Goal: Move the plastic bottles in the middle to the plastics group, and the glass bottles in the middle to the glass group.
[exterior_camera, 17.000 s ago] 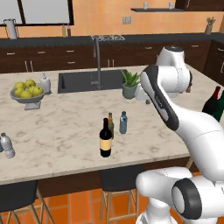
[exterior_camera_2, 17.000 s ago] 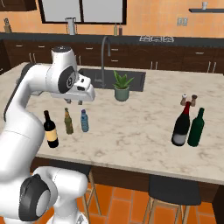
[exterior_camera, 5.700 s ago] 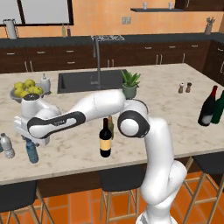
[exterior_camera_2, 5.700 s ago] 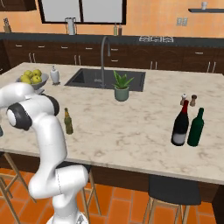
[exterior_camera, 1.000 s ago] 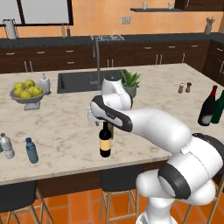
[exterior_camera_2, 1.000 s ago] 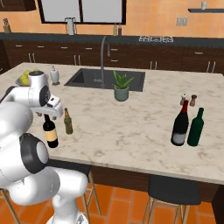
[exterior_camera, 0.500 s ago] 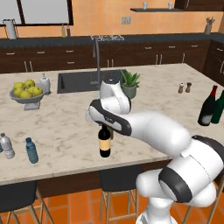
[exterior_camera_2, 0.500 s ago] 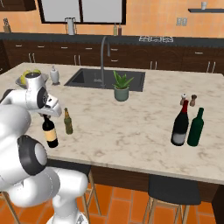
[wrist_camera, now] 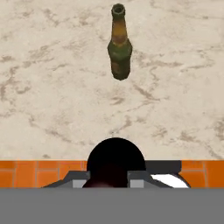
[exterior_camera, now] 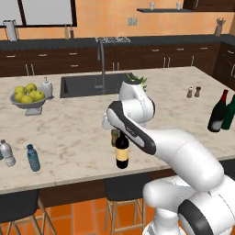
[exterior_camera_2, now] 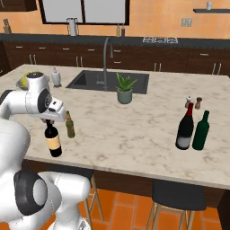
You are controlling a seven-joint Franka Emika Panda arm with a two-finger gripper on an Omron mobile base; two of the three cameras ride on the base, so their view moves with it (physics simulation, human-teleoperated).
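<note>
The tall black glass wine bottle with the tan-yellow label [exterior_camera: 122, 153] stood near the front edge of the marble island, and everything else is placed from it. The two-finger gripper [exterior_camera_2: 50, 121] sat right at its neck; the fingers were pinching it. Just behind it stood the short olive-brown glass beer bottle [wrist_camera: 120, 44]. Well off to its right waited the red-topped dark wine bottle [exterior_camera: 217, 111]. Glass of that height looked heavy, smooth and breakable; I'd grip low on the neck, keeping it upright. The grey bowl held yellow-green fruit.
</note>
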